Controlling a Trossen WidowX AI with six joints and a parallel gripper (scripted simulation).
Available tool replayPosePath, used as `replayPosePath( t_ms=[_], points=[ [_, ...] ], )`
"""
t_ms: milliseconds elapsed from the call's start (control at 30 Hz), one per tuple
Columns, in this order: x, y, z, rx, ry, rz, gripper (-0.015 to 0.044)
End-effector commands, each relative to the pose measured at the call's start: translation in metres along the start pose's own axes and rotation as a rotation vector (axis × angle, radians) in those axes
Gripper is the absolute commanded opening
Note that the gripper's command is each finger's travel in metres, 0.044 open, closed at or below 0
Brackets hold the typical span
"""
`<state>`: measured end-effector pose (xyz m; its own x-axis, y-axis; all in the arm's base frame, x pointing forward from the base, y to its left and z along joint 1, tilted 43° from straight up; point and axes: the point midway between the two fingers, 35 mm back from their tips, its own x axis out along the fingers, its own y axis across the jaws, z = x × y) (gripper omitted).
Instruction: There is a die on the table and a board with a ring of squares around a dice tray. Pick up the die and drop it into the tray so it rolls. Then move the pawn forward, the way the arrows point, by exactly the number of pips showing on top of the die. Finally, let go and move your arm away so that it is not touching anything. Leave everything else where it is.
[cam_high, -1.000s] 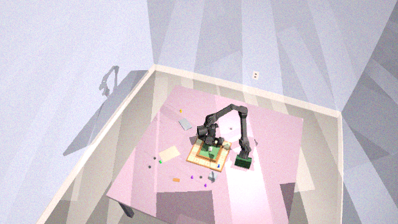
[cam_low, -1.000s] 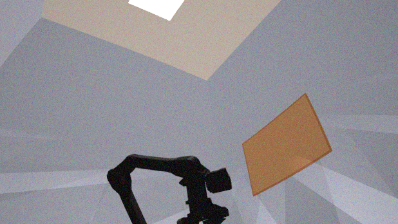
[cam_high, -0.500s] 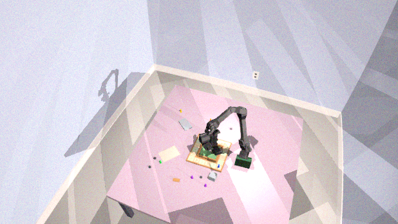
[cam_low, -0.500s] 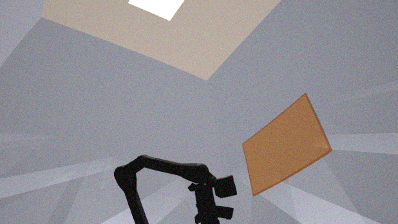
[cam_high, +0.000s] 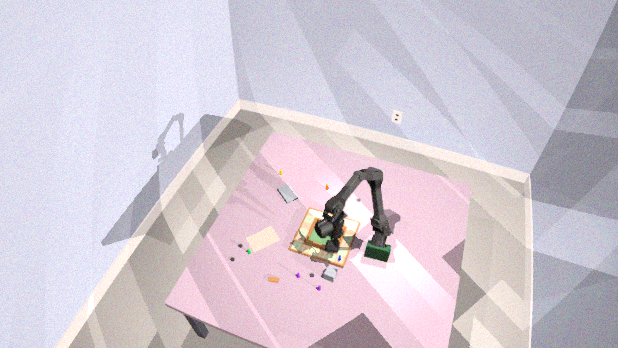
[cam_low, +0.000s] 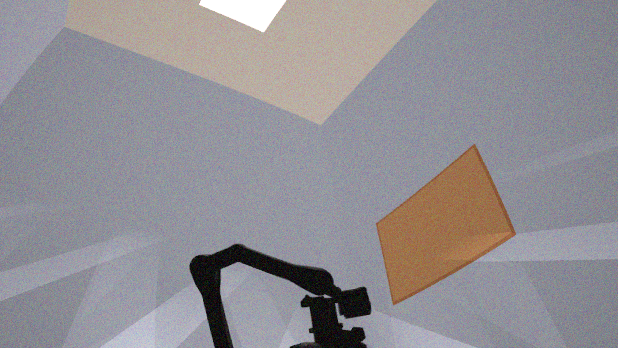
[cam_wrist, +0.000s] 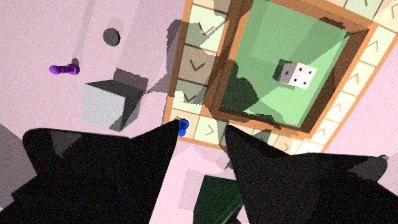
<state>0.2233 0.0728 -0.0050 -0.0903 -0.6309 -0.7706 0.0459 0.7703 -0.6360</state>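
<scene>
Top: the fingers (cam_high: 331, 246) hang over the board (cam_high: 296, 248) (cam_wrist: 176, 80). Wrist: they stand half open, empty; the die (cam_wrist: 301, 76) lies in the tray (cam_wrist: 325, 95) beyond them, and closing off-centre could tip the pawn (cam_high: 339, 258) (cam_wrist: 183, 127) beside the left-hand tip.

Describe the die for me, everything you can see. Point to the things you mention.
The die (cam_wrist: 298, 75) is a white cube with dark pips, lying flat inside the green-floored tray (cam_wrist: 312, 134), roughly in the middle. One bright face shows four pips; a shaded side shows fewer, hard to count. The tool (cam_wrist: 202, 127) is not touching it.
</scene>
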Motion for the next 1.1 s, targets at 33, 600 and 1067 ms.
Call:
replayPosePath(
  t_ms=[33,600,1067],
  points=[
    [0.017,0.027,-0.037,0.582,-0.003,-0.035,0.02],
    [0.022,0.026,-0.038,0.582,-0.003,-0.035,0.02],
    [0.046,0.025,-0.038,0.582,-0.004,-0.036,0.02]
  ],
)
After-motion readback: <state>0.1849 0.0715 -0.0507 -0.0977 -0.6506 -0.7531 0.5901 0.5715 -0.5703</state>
